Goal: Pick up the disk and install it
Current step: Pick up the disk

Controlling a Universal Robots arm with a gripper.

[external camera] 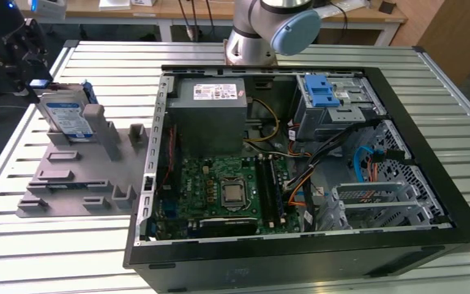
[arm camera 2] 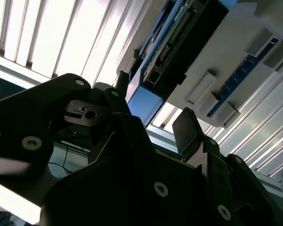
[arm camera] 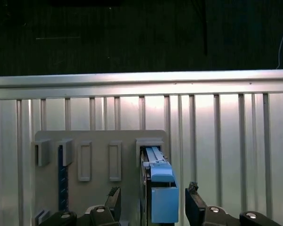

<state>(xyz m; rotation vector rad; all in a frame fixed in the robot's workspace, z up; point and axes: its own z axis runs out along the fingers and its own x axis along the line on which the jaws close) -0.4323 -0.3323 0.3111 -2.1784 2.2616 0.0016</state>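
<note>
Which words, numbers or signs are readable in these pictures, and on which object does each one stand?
No text can be read with certainty.
The disk: its label's print is too small to read.
White sticker on the power supply: print too small to read.
Motherboard: markings too small to read.

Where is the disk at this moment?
In the exterior view the disk stands on edge in the grey holder at that view's left, outside the computer case, with the open gripper straddling its end.
</note>
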